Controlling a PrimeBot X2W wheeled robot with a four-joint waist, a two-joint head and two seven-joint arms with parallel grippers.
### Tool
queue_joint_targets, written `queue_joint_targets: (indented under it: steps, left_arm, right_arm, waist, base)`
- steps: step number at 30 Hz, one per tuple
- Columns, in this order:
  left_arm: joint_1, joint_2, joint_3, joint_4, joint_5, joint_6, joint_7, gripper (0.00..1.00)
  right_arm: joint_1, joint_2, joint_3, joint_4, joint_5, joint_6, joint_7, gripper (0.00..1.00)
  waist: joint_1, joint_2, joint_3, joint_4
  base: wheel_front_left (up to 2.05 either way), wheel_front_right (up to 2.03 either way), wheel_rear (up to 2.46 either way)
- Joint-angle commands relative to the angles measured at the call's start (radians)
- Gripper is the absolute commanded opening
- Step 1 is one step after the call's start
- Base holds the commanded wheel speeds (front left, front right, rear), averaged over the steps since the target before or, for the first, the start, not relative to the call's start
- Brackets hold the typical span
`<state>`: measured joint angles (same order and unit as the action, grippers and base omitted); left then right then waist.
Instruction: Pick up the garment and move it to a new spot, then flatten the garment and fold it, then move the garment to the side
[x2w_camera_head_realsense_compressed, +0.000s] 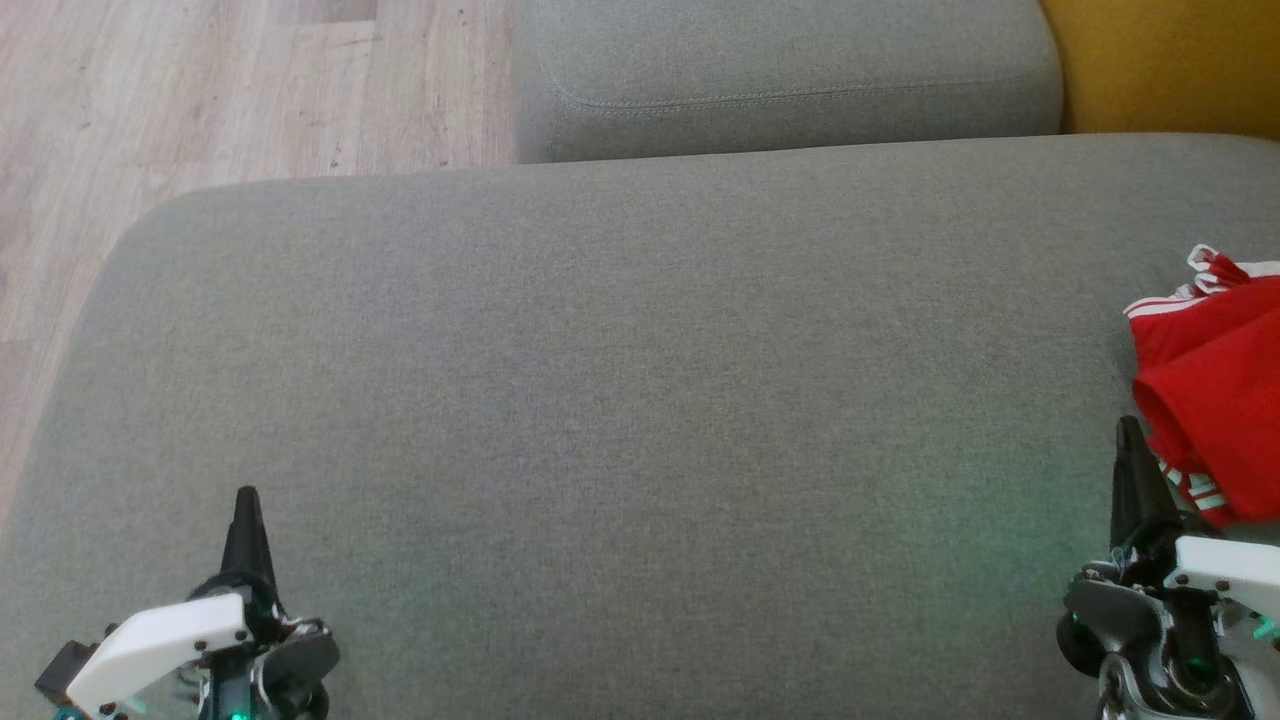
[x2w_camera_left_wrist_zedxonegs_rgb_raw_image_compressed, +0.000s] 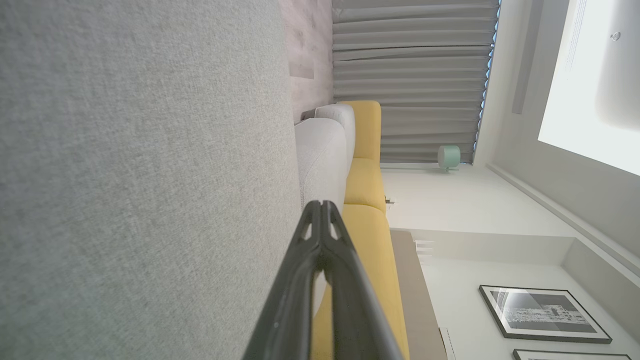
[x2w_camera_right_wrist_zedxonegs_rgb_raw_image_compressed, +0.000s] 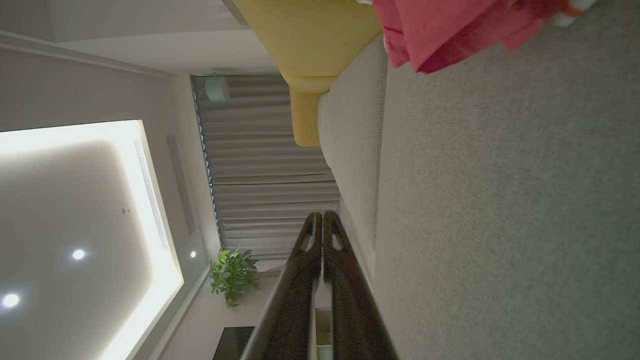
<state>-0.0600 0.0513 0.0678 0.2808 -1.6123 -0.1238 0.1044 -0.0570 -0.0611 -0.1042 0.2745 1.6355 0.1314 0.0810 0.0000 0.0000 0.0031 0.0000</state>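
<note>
The garment (x2w_camera_head_realsense_compressed: 1215, 390), red with white stripes along its edges, lies folded at the far right of the wide grey seat cushion (x2w_camera_head_realsense_compressed: 600, 400), partly cut off by the edge of the head view. It looks doubled over on itself in loose layers, though how much of it lies beyond the picture cannot be told. The right wrist view shows it as a red mass (x2w_camera_right_wrist_zedxonegs_rgb_raw_image_compressed: 450, 30) resting on the grey fabric ahead of and to one side of that arm's fingers. The right hand (x2w_camera_head_realsense_compressed: 1128, 430) sits just beside the garment's near edge, its two dark fingers pressed together into a single point and gripping nothing; whether a finger brushes the cloth cannot be told. The left hand (x2w_camera_head_realsense_compressed: 246, 497) is well apart, over the bare cushion at the lower left, likewise clenched and empty. Beyond the seat are a second grey cushion (x2w_camera_head_realsense_compressed: 780, 70), a yellow one (x2w_camera_head_realsense_compressed: 1170, 60) and the pale wooden floor (x2w_camera_head_realsense_compressed: 200, 90). Judging by the folded cloth and the empty hands, all of the task looks done: the pickup, the move to a new spot, the flattening, the fold and the final shift aside all seem finished.
</note>
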Motion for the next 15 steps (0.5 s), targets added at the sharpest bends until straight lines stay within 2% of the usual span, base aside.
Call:
queue_joint_targets:
  steps: [1, 15]
  left_arm:
    - [-0.047, 0.005, 0.039, -0.036, -0.002, -0.007, 0.003, 0.0]
    - [-0.048, 0.004, 0.04, -0.036, -0.001, -0.007, 0.004, 0.0]
  right_arm:
    - [-0.048, -0.009, 0.018, -0.031, -0.004, -0.001, 0.01, 0.0]
    - [-0.049, -0.006, 0.014, -0.031, -0.007, -0.001, 0.013, 0.0]
  waist:
    - [0.0, 0.0, 0.0, 0.0]
    - [0.0, 0.0, 0.0, 0.0]
  base:
    - [0.0, 0.0, 0.0]
    - [0.0, 0.0, 0.0]
